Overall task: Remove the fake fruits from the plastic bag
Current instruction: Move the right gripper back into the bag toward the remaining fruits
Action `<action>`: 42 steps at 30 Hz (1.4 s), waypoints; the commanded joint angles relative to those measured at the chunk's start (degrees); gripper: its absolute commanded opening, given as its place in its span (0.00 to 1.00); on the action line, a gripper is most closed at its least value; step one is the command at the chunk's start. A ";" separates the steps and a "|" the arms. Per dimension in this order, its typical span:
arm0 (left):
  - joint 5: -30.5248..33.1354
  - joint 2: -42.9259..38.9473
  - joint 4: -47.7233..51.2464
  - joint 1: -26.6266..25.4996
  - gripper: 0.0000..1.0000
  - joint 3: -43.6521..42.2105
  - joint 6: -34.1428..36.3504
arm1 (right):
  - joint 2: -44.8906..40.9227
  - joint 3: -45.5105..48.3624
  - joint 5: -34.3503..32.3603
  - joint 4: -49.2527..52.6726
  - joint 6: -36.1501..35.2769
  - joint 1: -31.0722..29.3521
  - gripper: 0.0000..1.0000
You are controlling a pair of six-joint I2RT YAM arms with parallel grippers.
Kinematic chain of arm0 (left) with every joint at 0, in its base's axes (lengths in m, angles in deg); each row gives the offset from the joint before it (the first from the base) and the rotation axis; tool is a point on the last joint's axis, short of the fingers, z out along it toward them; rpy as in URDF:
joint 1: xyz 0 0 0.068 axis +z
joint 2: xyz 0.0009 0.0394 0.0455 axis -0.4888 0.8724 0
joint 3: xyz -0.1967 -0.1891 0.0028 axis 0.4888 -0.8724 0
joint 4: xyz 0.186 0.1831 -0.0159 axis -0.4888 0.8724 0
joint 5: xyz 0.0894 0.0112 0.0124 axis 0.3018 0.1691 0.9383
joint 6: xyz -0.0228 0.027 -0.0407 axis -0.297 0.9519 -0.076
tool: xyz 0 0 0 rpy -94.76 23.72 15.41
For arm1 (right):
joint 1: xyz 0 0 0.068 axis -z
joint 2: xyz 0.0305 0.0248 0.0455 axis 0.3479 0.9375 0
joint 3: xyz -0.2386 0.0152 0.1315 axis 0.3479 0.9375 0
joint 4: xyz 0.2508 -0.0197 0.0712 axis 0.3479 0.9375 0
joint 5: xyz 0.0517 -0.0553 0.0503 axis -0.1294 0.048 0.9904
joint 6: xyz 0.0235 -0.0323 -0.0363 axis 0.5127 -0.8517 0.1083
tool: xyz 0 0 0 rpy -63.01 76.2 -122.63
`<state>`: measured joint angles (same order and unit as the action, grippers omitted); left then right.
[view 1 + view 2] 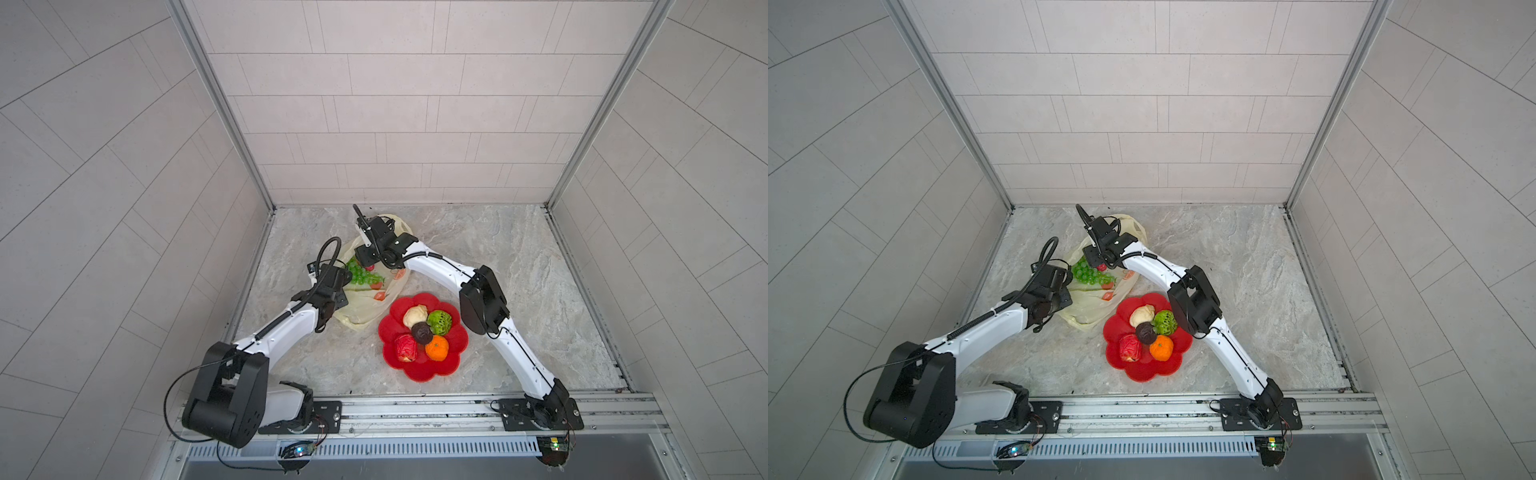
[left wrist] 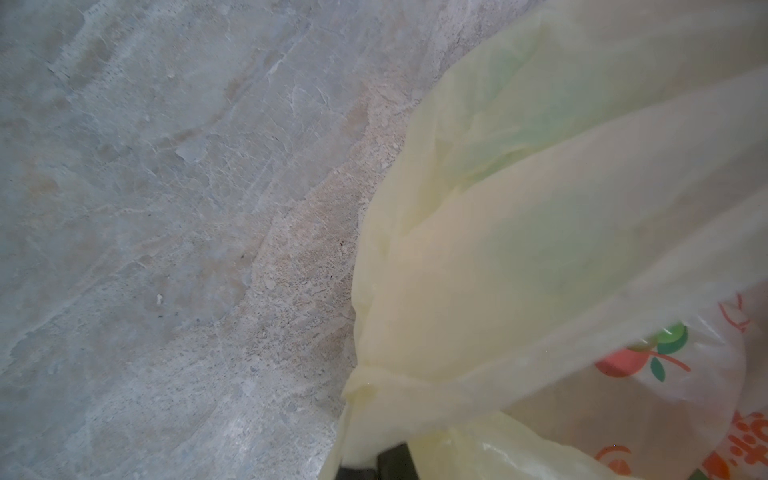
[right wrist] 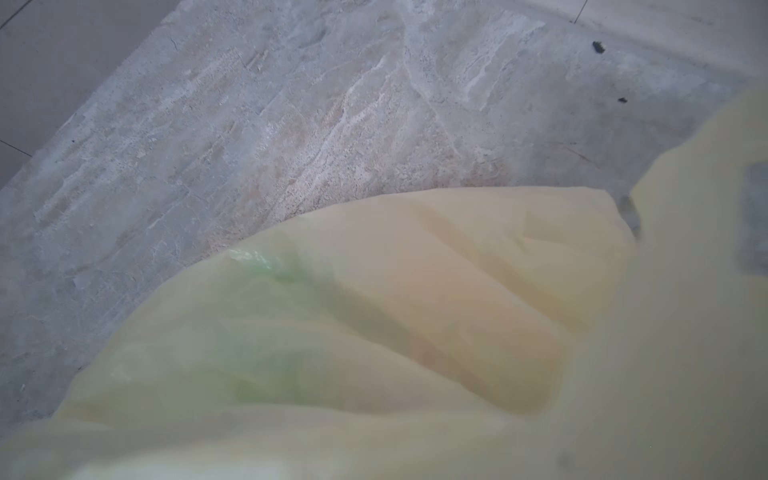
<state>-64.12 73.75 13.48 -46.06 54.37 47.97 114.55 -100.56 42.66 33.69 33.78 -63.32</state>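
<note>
Bench: grey-beige slab with marble veining and a matt finish; a few dark specks near its far edge.
Room: booth of pale grey tiled walls on three sides, joined by aluminium corner posts; slotted aluminium rail along the near edge, bearing both arm bases.
Plastic bag: pale yellow, translucent and crumpled, lying on the bench left of centre between the two hands; orange fruit prints on its side; near corner just beside the plate.
Grape bunch: green and glossy, within the bag's outline in both top views; only a green blur through the film in both wrist views.
Red flower-shaped plate: on the bench, right of the bag and nearer the rail.
On the plate: cream fruit, green netted fruit, dark brown fruit at the middle, red fruit, orange; clustered, touching one another.
Left hand: closed, pinching a gathered fold at the bag's left side.
Right hand: low over the far end of the bag; fingers veiled by film, so open or gripping cannot be told.
</note>
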 commanded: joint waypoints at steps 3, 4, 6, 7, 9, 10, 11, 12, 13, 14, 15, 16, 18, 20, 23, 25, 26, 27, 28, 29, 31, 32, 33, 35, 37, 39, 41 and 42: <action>0.41 -0.39 0.62 0.01 0.00 0.89 0.40 | 2.93 -4.40 -0.99 3.36 -1.27 0.24 0.66; 0.43 -0.35 0.71 0.01 0.00 0.98 0.42 | 3.59 -5.42 -1.49 3.77 -1.33 0.31 0.66; 0.25 -0.40 0.71 0.01 0.00 0.99 0.47 | 4.95 -7.31 -1.20 4.47 -1.11 0.67 0.66; 0.17 -0.52 0.55 0.01 0.00 0.84 0.45 | 5.63 -8.11 -1.09 4.66 -1.01 0.77 0.66; 0.13 -0.80 0.37 0.01 0.00 0.72 0.48 | 6.72 -8.92 -1.09 4.34 -1.18 0.95 0.66; 0.09 -0.85 0.36 0.01 0.00 0.66 0.47 | 7.13 -8.98 -1.09 3.87 -1.64 0.95 0.66; 0.23 -0.86 0.36 0.01 0.00 0.73 0.47 | 7.55 -8.98 -1.09 3.35 -1.96 0.90 0.66; 0.31 -0.87 0.45 -0.01 0.00 0.73 0.57 | 7.99 -9.04 -1.01 2.81 -2.08 0.93 0.66; 0.43 -0.79 0.54 0.01 0.00 0.77 0.56 | 8.39 -9.27 -0.59 2.77 -1.94 0.98 0.66; 0.45 -0.79 0.62 0.01 0.00 0.79 0.58 | 8.74 -9.59 -0.16 2.90 -1.98 1.03 0.66; 0.52 -0.83 0.68 -0.03 0.00 0.79 0.59 | 9.01 -9.91 0.23 2.97 -2.08 1.01 0.66; 0.46 -0.78 0.68 0.00 0.00 0.81 0.49 | 9.34 -10.24 0.08 3.16 -2.03 1.04 0.66; 0.43 -0.78 0.52 0.01 0.00 0.78 0.49 | 9.85 -10.85 -0.21 3.34 -1.97 1.12 0.65; 0.43 -0.75 0.49 0.01 0.00 0.81 0.44 | 10.54 -11.72 -0.21 3.76 -2.10 1.21 0.64; 0.49 -0.21 0.73 0.01 0.00 0.96 0.41 | 11.95 -13.80 -0.73 5.34 -1.73 1.34 0.61; 0.45 0.29 0.89 -0.03 0.00 1.24 0.40 | 12.54 -14.84 -0.44 6.20 -1.40 1.45 0.59; 0.48 0.32 0.89 0.01 0.00 1.23 0.40 | 12.48 -14.89 -0.38 6.33 -1.40 1.43 0.58; 0.46 0.36 0.89 0.01 0.00 1.26 0.40 | 12.38 -14.87 -0.30 6.58 -1.46 1.46 0.56; 0.50 0.35 0.80 0.01 0.00 1.25 0.37 | 12.13 -14.88 -0.29 6.81 -1.39 1.48 0.55; 0.51 0.30 0.84 0.01 0.00 1.20 0.40 | 11.91 -14.87 -0.08 7.01 -1.38 1.48 0.54; 0.51 0.43 0.80 0.01 0.00 1.25 0.40 | 11.29 -14.87 0.06 7.59 -0.78 1.48 0.52; 0.56 0.42 0.84 0.01 0.00 1.24 0.40 | 10.96 -14.87 0.06 7.89 -0.39 1.46 0.52; 0.52 0.61 0.89 0.00 0.00 1.32 0.40 | 10.59 -14.87 0.06 8.28 0.09 1.45 0.52; 0.62 0.88 1.08 -0.02 0.00 1.47 0.49 | 9.73 -14.87 0.06 8.93 0.34 1.39 0.52; 0.44 1.05 1.07 0.01 0.00 1.67 0.48 | 8.73 -14.87 0.19 9.73 0.23 1.29 0.52; 0.19 1.07 1.00 0.01 0.00 1.70 0.58 | 7.54 -14.87 0.43 10.78 -0.01 1.21 0.52; 0.16 1.15 1.03 0.01 0.00 1.76 0.58 | 6.62 -14.78 0.83 11.17 -0.25 1.13 0.52; -0.03 1.11 0.98 0.05 0.00 1.77 0.58 | 6.20 -14.78 1.01 11.41 -0.35 1.12 0.52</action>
<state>-64.20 74.47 13.57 -46.06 54.80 48.14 125.51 -114.63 43.23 42.12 33.58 -62.08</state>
